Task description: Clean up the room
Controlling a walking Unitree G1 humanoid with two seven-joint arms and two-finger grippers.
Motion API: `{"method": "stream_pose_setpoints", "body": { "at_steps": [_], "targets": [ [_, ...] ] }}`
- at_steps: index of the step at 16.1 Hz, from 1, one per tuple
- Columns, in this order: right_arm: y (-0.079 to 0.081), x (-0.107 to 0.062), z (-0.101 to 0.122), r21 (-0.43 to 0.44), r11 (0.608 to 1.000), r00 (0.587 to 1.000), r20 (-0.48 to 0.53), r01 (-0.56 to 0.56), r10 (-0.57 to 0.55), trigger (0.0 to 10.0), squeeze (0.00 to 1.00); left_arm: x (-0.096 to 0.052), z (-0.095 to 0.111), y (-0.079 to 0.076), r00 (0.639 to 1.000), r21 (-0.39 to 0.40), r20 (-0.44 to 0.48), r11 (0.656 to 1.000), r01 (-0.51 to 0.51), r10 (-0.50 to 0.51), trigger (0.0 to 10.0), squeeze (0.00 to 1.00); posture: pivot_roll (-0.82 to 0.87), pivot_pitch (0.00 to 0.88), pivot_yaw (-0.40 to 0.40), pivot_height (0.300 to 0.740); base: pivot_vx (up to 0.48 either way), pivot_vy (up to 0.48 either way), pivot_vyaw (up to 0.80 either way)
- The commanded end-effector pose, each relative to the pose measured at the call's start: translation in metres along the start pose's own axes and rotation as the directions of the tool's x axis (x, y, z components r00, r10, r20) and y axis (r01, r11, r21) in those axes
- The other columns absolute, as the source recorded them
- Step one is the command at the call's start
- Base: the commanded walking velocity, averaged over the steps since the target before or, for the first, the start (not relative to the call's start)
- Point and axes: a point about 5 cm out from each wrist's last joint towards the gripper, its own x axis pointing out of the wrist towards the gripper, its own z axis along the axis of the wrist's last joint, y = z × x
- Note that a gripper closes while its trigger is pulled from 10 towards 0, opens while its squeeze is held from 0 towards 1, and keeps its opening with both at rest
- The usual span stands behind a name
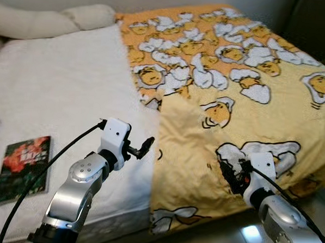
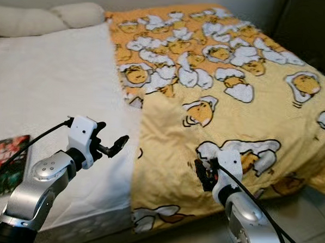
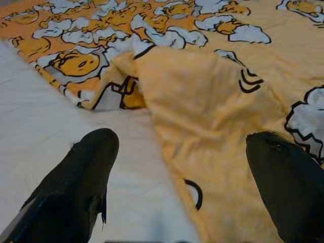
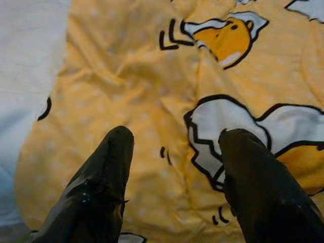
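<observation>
Yellow blanket (image 1: pixel 245 104) half-spread over bed (image 1: pixel 60 94); folded edge lies between my grippers. Left gripper (image 1: pixel 142 147) jaws wide, right gripper (image 4: pixel 174 167) jaws wide, both empty. Judged step: bed-making. Next: pinch edge, draw across.

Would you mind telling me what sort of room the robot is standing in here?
Most likely a bedroom: a bed with a white sheet, a yellow cartoon-print blanket spread over half of it, and a long cream pillow at its head.

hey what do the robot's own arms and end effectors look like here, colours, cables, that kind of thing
Both arms are silver metal with rounded joint housings. Each carries a white boxy wrist block. The left end effector and right end effector each have two long black fingers. A black cable loops along the left arm; another runs along the right.
</observation>
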Motion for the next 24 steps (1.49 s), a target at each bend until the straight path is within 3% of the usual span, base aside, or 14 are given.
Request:
{"method": "stream_pose_setpoints", "body": {
  "at_steps": [1, 4, 6, 9, 10, 13, 15, 18, 19, 20, 21, 24],
  "targets": [
    [0.004, -0.002, 0.006, -0.013, 1.0, 0.999, 0.027, -0.02, 0.02, 10.0, 0.0, -0.004, 0.001, 0.005, 1.0, 0.005, 0.008, 1.0, -0.01, 0.01, 10.0, 0.0, -0.05, 0.0, 0.066, 0.74, 0.315, 0.0, 0.0],
    [0.006, -0.002, 0.005, -0.012, 0.999, 0.999, 0.022, -0.042, 0.042, 10.0, 0.0, -0.008, -0.001, 0.004, 1.0, 0.018, -0.003, 0.999, 0.029, -0.029, 10.0, 0.0, -0.04, 0.0, 0.063, 0.74, 0.104, 0.0, 0.0],
    [0.01, -0.002, 0.004, -0.005, 0.997, 0.997, 0.014, -0.076, 0.076, 10.0, 0.0, -0.009, -0.005, 0.011, 0.998, 0.042, -0.038, 0.998, 0.043, -0.041, 10.0, 0.0, -0.03, 0.0, 0.065, 0.74, 0.0, 0.0, 0.0],
    [0.014, -0.005, 0.002, -0.037, 0.99, 0.991, -0.005, -0.135, 0.135, 10.0, 0.0, 0.001, -0.014, 0.02, 0.991, 0.071, -0.116, 0.995, 0.075, -0.067, 10.0, 0.0, -0.03, 0.0, 0.062, 0.74, 0.0, 0.0, 0.0],
    [0.01, -0.007, 0.001, -0.082, 0.984, 0.987, -0.036, -0.158, 0.155, 10.0, 0.0, 0.011, -0.019, 0.021, 0.979, 0.046, -0.154, 0.989, 0.141, -0.133, 10.0, 1.0, -0.04, 0.0, 0.066, 0.74, 0.0, 0.0, 0.0],
    [-0.001, -0.019, 0.003, -0.14, 0.965, 0.974, -0.076, -0.222, 0.213, 10.0, 0.0, 0.036, -0.026, 0.017, 0.955, 0.011, -0.21, 0.977, 0.214, -0.207, 10.0, 1.0, -0.08, 0.0, 0.079, 0.74, 0.0, 0.0, 0.0],
    [-0.009, -0.03, 0.007, -0.164, 0.95, 0.961, -0.116, -0.267, 0.25, 10.0, 0.0, 0.06, -0.032, 0.0, 0.936, -0.048, -0.23, 0.963, 0.264, -0.268, 10.0, 1.0, -0.13, 0.0, 0.092, 0.74, 0.0, 0.0, 0.0],
    [-0.013, -0.045, 0.015, -0.182, 0.931, 0.946, -0.142, -0.315, 0.292, 10.0, 0.0, 0.075, -0.045, -0.022, 0.916, -0.096, -0.277, 0.957, 0.273, -0.289, 10.0, 1.0, -0.19, 0.0, 0.1, 0.74, 0.0, 0.0, 0.0],
    [-0.014, -0.052, 0.018, -0.179, 0.928, 0.942, -0.145, -0.326, 0.302, 10.0, 0.0, 0.077, -0.051, -0.027, 0.914, -0.086, -0.301, 0.962, 0.258, -0.272, 10.0, 0.86, -0.21, 0.0, 0.099, 0.74, 0.0, 0.0, 0.0],
    [-0.014, -0.057, 0.02, -0.174, 0.926, 0.939, -0.148, -0.335, 0.312, 10.0, 0.0, 0.079, -0.056, -0.03, 0.913, -0.08, -0.318, 0.966, 0.244, -0.257, 10.0, 0.21, -0.22, 0.0, 0.097, 0.74, 0.0, 0.0, 0.0],
    [-0.014, -0.062, 0.022, -0.174, 0.923, 0.936, -0.152, -0.343, 0.319, 10.0, 0.0, 0.08, -0.059, -0.033, 0.912, -0.079, -0.328, 0.97, 0.231, -0.244, 10.0, 0.0, -0.24, 0.0, 0.094, 0.74, 0.0, 0.0, 0.0],
    [-0.016, -0.077, 0.024, -0.169, 0.922, 0.929, -0.186, -0.35, 0.319, 10.0, 0.0, 0.083, -0.065, -0.031, 0.922, -0.025, -0.363, 0.991, 0.133, -0.133, 10.0, 0.0, -0.27, 0.038, 0.086, 0.74, 0.0, 0.0, 0.0]
  ]
}}
